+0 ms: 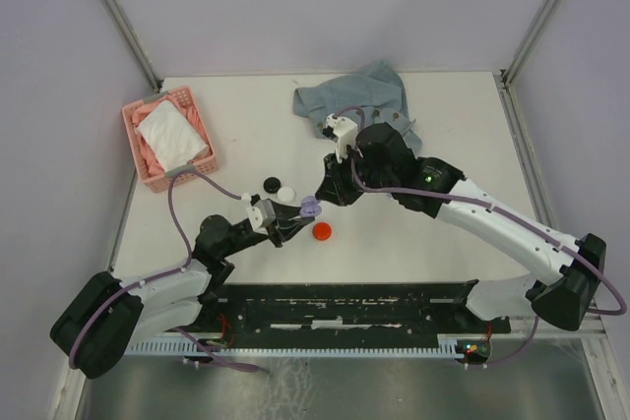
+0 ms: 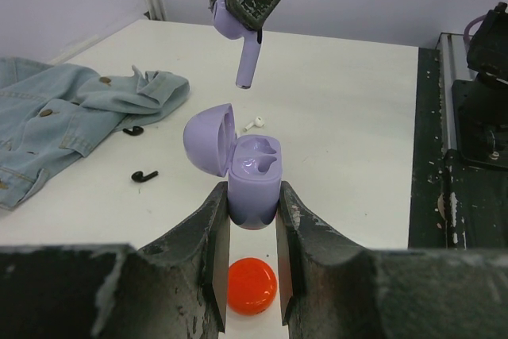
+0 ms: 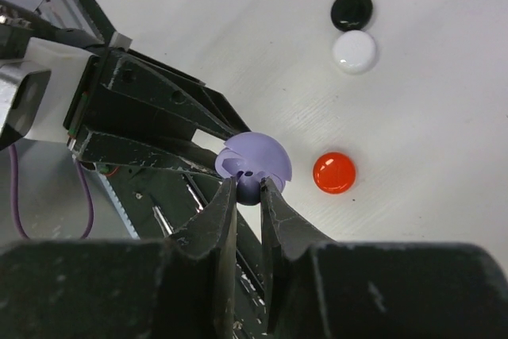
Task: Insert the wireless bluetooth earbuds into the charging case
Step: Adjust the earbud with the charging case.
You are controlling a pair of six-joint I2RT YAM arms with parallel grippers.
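My left gripper (image 2: pixel 252 210) is shut on an open lilac charging case (image 2: pixel 254 176), lid tipped back to the left, held above the table. My right gripper (image 2: pixel 248 15) is shut on a lilac earbud (image 2: pixel 243 49) that hangs stem-down just above the case's empty sockets. In the right wrist view the earbud (image 3: pixel 248 189) sits between my right gripper's fingers (image 3: pixel 274 212), with the case lid (image 3: pixel 255 156) beyond. From above, both grippers meet at the lilac case (image 1: pixel 311 209). Two black earbuds (image 2: pixel 144 175) (image 2: pixel 132 130) and a white earbud (image 2: pixel 253 125) lie on the table.
A closed red case (image 1: pixel 321 232) lies under the left gripper. Black (image 1: pixel 272 185) and white (image 1: pixel 286 193) closed cases lie to the left. A denim jacket (image 1: pixel 359 100) is at the back, and a pink basket (image 1: pixel 167 138) with cloths at the far left.
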